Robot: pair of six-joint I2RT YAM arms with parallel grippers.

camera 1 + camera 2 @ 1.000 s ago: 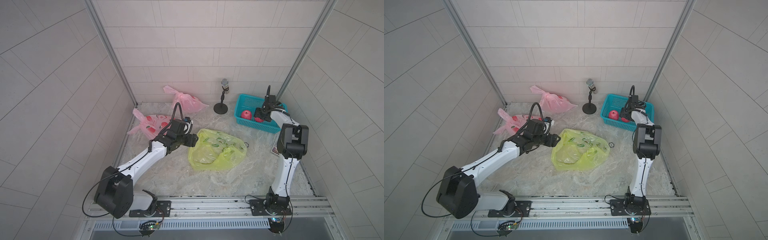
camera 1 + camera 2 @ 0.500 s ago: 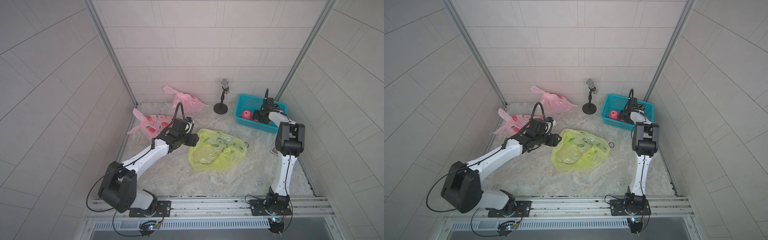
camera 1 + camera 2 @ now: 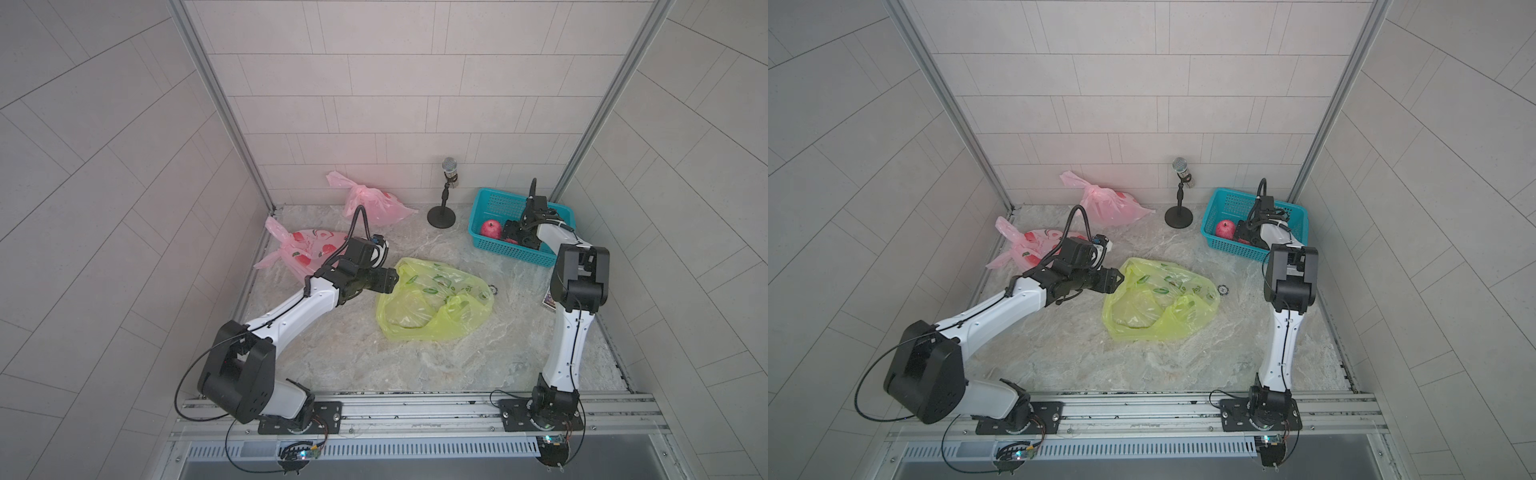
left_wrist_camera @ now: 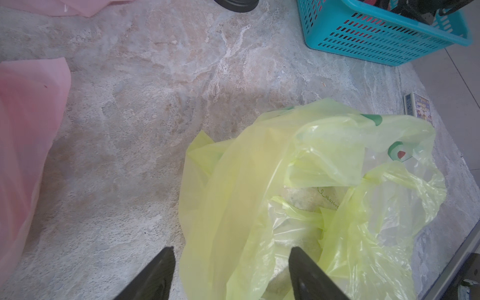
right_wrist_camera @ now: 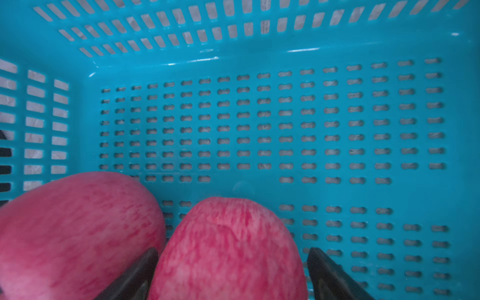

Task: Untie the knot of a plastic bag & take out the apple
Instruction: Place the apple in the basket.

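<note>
Done: the yellow-green bag (image 3: 432, 303) lies slack and open at mid-frame in both top views, with no knot and no fruit showing through its film – untying and removal look finished.
Task's apple: the red apple (image 5: 226, 233) sits on the floor of the teal basket (image 3: 511, 252), at the upper right of a top view.
Right gripper (image 5: 232, 250): inside the basket, fingers apart on either side of that apple. A sliver of basket shows between one finger and the fruit, so it reads as let go.
Left gripper (image 4: 230, 250): fingers spread wide at the bag's edge, film lying between them, nothing pinched.
Left to do: judging by this, only drawing both arms back.
Apples: two in the basket – the second apple (image 5: 78, 228) lies just beside the first.
Bags: three – the yellow-green one and two pink bags (image 3: 374, 205) (image 3: 303, 249) at the upper left, both apparently tied; whether the red in them is print or fruit I cannot tell.
Others: one microphone (image 3: 449, 166), one card (image 3: 549, 300).
</note>
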